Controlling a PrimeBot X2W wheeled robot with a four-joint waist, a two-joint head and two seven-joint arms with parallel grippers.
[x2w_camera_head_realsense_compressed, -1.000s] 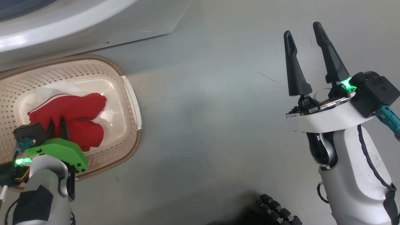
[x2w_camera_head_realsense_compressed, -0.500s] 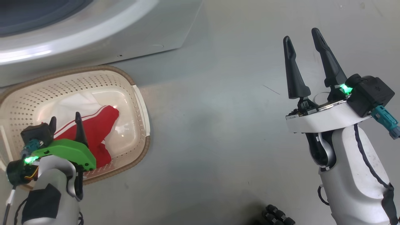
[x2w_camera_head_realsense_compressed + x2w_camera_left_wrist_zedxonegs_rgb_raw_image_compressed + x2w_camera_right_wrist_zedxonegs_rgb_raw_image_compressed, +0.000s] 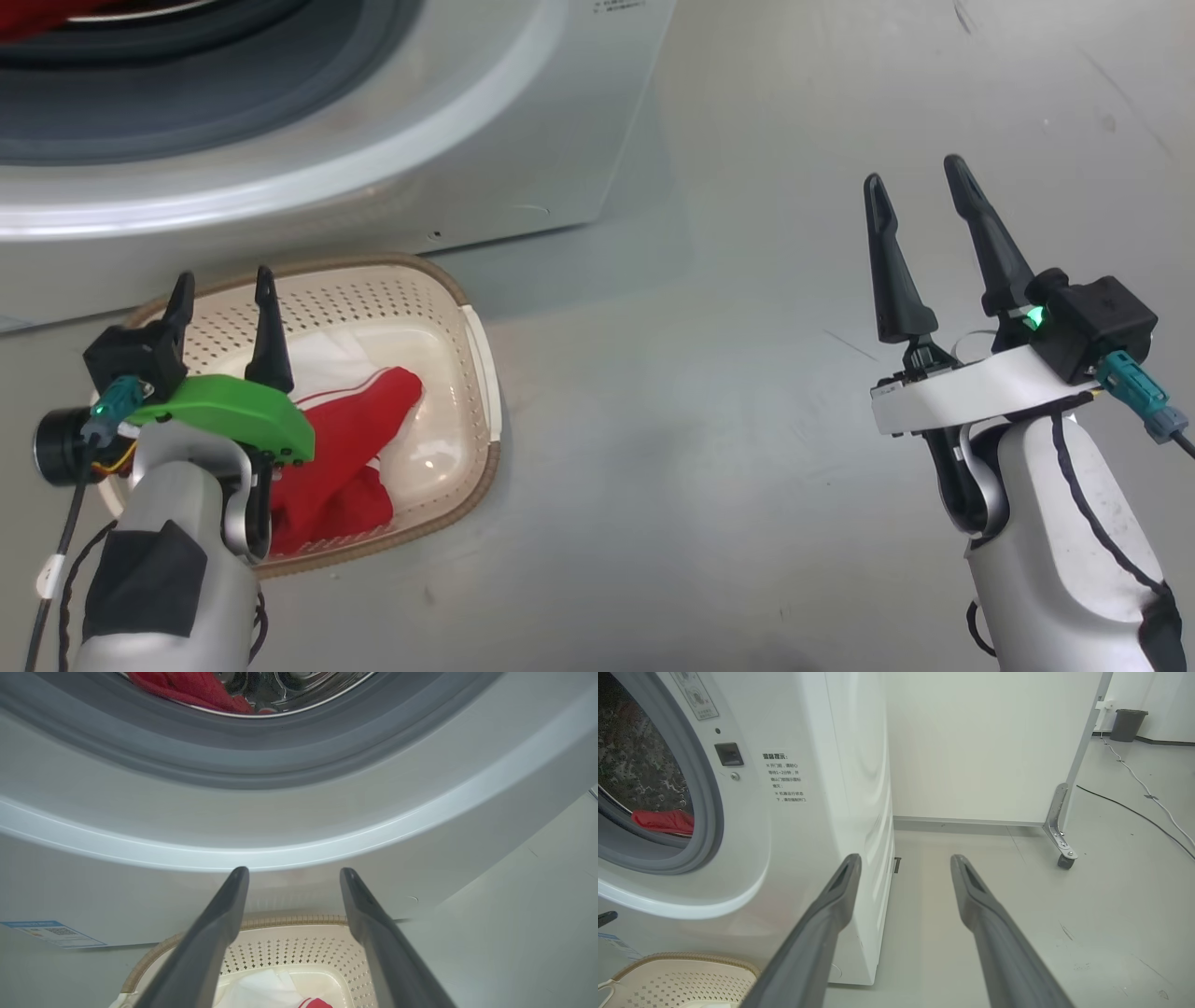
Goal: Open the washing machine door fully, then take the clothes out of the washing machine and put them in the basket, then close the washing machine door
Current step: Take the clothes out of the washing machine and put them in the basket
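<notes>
The white washing machine (image 3: 523, 121) stands with its drum mouth uncovered; the washing machine door is out of view. Red clothes (image 3: 196, 688) still lie in the steel drum, where the right wrist view also catches the clothes (image 3: 663, 820). In front of the machine sits the cream basket (image 3: 478, 327), holding a red and white garment (image 3: 345, 457). My left gripper (image 3: 223, 275) is open and empty above the basket's far left part, its fingers pointing at the machine's front (image 3: 294, 871). My right gripper (image 3: 913, 172) hangs open and empty over bare floor to the right.
A blue label (image 3: 51, 933) marks the machine's lower front. Right of the machine is grey floor, then a white panel (image 3: 971, 742) on a caster (image 3: 1064, 858). A cable (image 3: 1134, 807) runs across the floor towards a grey bin (image 3: 1127, 724).
My left gripper has opened and let go of the red garment, which now lies in the basket, and has lifted above it. The camera has tilted up towards the machine.
</notes>
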